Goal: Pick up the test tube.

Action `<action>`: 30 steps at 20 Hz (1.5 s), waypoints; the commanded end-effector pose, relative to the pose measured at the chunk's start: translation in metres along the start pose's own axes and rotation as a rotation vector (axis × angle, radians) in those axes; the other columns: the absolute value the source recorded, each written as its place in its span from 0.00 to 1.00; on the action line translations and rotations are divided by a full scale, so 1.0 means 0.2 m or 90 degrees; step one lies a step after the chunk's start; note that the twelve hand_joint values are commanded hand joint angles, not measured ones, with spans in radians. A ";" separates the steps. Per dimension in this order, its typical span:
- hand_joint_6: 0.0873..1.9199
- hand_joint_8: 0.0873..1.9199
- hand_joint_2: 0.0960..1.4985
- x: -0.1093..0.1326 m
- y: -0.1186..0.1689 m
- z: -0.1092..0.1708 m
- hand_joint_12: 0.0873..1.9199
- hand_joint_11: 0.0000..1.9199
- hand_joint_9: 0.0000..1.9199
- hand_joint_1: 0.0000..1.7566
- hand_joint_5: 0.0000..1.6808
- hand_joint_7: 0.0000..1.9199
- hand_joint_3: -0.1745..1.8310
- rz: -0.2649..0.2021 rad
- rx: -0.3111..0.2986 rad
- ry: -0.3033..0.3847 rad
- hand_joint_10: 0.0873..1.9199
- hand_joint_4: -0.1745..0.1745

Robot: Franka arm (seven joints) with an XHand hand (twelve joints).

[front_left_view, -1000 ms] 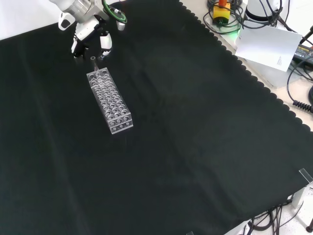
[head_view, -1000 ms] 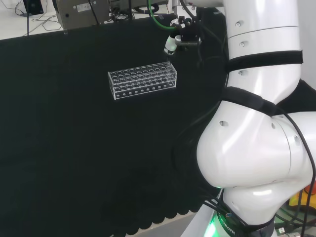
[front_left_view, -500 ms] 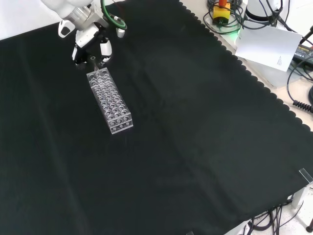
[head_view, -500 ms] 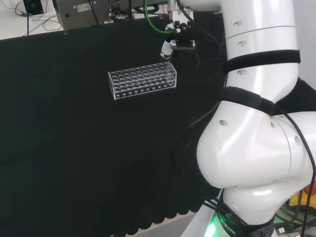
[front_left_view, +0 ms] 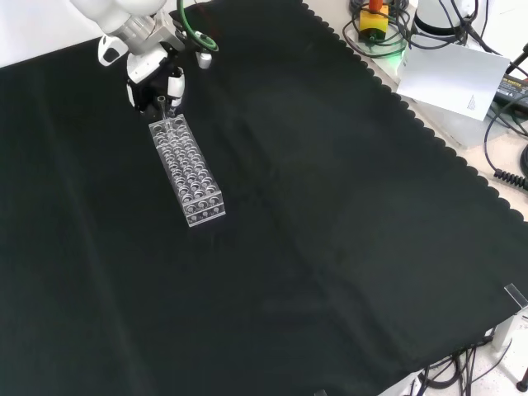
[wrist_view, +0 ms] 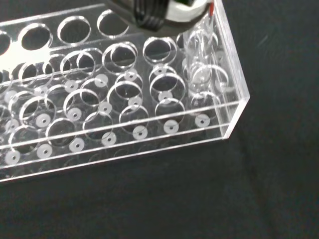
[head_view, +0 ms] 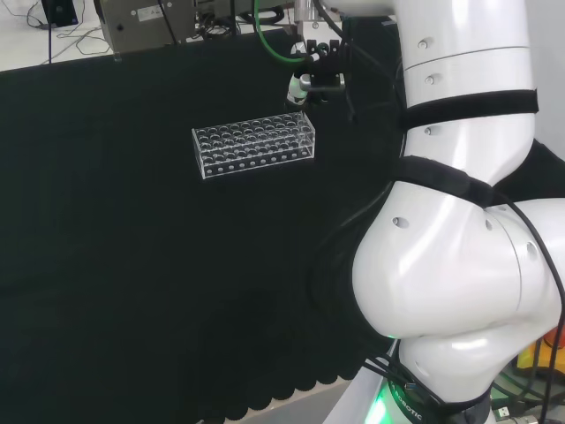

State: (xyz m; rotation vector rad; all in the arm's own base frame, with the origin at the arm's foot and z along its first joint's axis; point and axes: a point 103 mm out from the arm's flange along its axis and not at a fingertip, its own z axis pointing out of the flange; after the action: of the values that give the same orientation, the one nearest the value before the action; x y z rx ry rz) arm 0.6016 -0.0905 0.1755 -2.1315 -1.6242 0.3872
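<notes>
A clear test tube (front_left_view: 162,106) stands upright in a corner hole at the far end of a clear plastic rack (front_left_view: 188,172). In the wrist view the test tube (wrist_view: 200,50) rises from the rack (wrist_view: 124,114) right beside a black and white fingertip (wrist_view: 158,11). The hand (front_left_view: 155,73) hangs just over that end of the rack, with its fingers down on either side of the tube's top and a gap between them. In the head view the hand (head_view: 311,78) is above the right end of the rack (head_view: 254,145).
The rack stands alone on the black cloth (front_left_view: 313,214). Cables, a yellow device (front_left_view: 373,18) and a sheet of paper (front_left_view: 452,76) lie beyond the cloth's scalloped edge at the front view's top right. The arm's white links (head_view: 459,221) fill the head view's right.
The hand has come down and in toward the rack's end, leftward in the head view. Its fingers now flank the tube's top more closely.
</notes>
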 end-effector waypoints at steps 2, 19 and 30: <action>0.41 0.43 0.49 0.02 0.00 -0.03 0.44 0.67 0.73 0.75 0.66 0.61 0.34 0.006 -0.033 -0.035 0.35 0.00; 0.13 0.41 0.57 -0.04 -0.03 -0.12 0.38 0.72 0.66 0.81 0.72 0.64 0.19 0.013 -0.072 0.049 0.33 0.00; 0.12 0.41 0.57 -0.05 -0.10 -0.30 0.38 0.72 0.66 0.81 0.72 0.64 0.19 0.002 -0.083 0.065 0.32 0.00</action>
State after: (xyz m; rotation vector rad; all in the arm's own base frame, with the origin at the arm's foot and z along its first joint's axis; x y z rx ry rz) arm 0.6088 -0.1030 0.2141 -2.2145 -1.6180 0.2005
